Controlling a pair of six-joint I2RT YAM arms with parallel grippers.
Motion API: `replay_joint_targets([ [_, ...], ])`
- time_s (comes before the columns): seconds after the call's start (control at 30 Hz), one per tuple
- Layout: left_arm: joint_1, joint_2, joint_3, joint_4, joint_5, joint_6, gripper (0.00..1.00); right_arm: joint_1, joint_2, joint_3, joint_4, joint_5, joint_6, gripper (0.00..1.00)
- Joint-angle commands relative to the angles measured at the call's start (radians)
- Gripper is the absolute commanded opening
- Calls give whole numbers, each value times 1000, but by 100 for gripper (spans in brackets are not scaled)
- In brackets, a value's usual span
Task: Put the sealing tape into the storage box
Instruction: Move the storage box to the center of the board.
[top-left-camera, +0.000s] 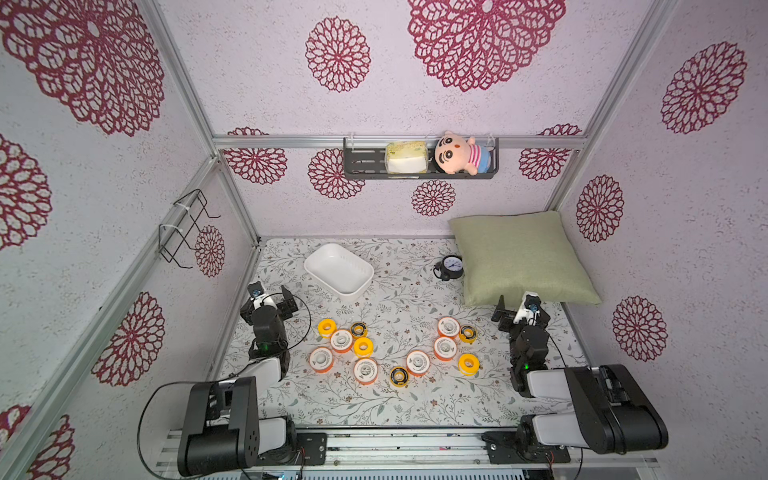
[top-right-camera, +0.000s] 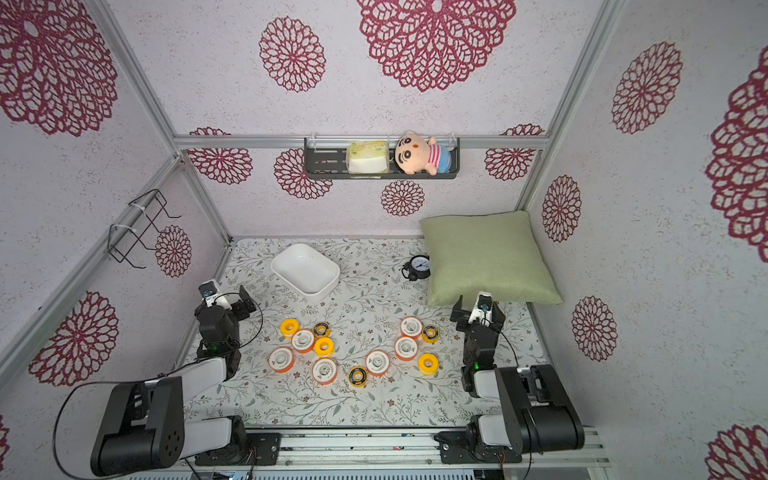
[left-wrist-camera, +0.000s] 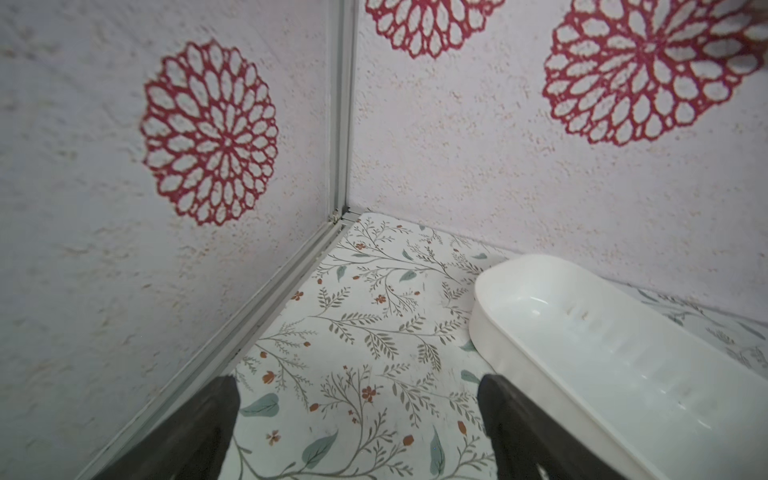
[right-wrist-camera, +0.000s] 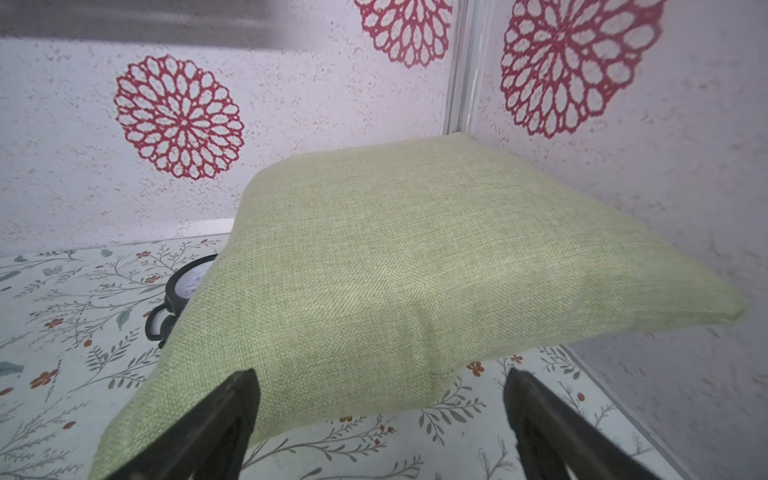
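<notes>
A lab booth dressed as a home room: an aluminium frame (top-left-camera: 291, 142) holds flower-patterned wall panels (top-left-camera: 249, 62), with a pillow (top-left-camera: 519, 257), a plush doll (top-left-camera: 455, 153) on a wall shelf (top-left-camera: 365, 164), and a floral worktop (top-left-camera: 399, 299).

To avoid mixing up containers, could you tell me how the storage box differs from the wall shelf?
The storage box is white, the wall shelf dark. The box sits empty on the table; the shelf hangs on the wall holding tissues and a plush doll. Both are rectangular.

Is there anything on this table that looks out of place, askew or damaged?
Nothing looks damaged or spilled. The storage box sits turned at an angle, empty. The sealing tape lies scattered in two loose groups. The alarm clock sits at the green pillow edge.
</notes>
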Motion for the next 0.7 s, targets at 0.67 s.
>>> replay_joint_targets([
  [0.67, -64, 170, 531, -877, 300, -635, 88, -2, -284, 304, -896, -311, 240, 99],
])
